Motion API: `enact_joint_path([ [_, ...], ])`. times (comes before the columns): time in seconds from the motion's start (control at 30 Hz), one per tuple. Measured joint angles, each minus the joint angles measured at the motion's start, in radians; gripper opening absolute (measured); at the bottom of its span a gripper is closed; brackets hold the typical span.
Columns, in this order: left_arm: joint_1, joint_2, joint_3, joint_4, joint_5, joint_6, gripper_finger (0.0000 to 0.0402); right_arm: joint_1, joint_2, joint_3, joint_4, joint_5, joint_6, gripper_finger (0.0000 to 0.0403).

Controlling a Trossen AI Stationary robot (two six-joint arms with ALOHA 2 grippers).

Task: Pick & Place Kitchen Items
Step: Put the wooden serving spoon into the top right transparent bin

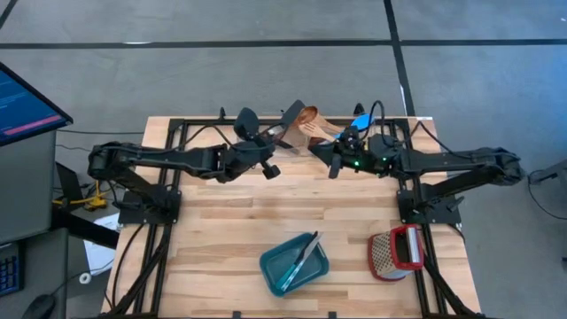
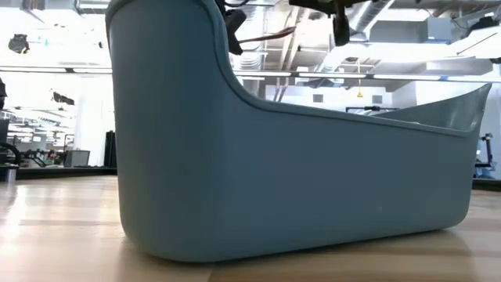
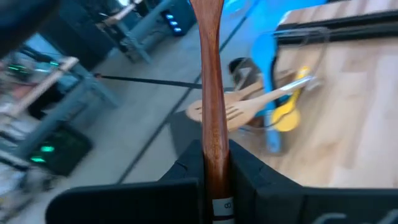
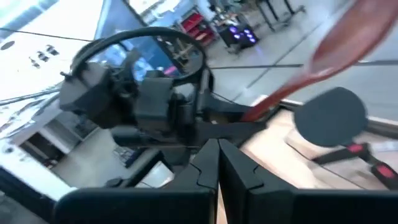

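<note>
We look down on a wooden surface (image 1: 230, 221) with both arms reaching toward the cluster of utensils at its far edge. The left hand (image 1: 271, 156) pinches the handle of a brown wooden spoon (image 3: 211, 93); in the left wrist view the handle runs straight up from between the two dark fingers (image 3: 186, 171), which press on it from either side. In the high view the spoon's bowl (image 1: 308, 114) lies beyond this hand, among the other utensils. The right hand (image 1: 331, 156) sits just beside the cluster, opposite the left hand, its fingers (image 4: 208, 165) pressed together on nothing.

Beyond the held handle we see a pale slotted wooden spatula (image 3: 239, 110), a blue spoon (image 3: 267, 56) and a yellow spoon (image 3: 287, 116) lying together. In the right wrist view a black spatula head (image 4: 329, 118) shows near the spoon's brown bowl.

At the near side of the surface stands a teal bin (image 1: 293, 265) with a slim utensil (image 1: 302, 255) lying in it; the same bin fills the low view. To its right rests a red-handled grater (image 1: 396, 252).
</note>
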Motion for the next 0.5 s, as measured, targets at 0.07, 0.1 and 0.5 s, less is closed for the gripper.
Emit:
enact_joint_path([
  [0.07, -0.009, 0.000, 0.000, 0.000, -0.050, 0.029, 0.0013, 0.000, 0.012, 0.000, 0.016, -0.009, -0.010, 0.0000],
  [0.1, -0.015, 0.000, 0.000, 0.000, -0.069, 0.042, 0.0013, 0.000, 0.016, 0.000, 0.021, -0.009, -0.010, 0.0000],
  [0.5, -0.053, 0.000, 0.000, 0.017, -0.097, 0.050, 0.0013, -0.026, 0.103, 0.000, 0.041, -0.001, 0.092, 0.0008],
])
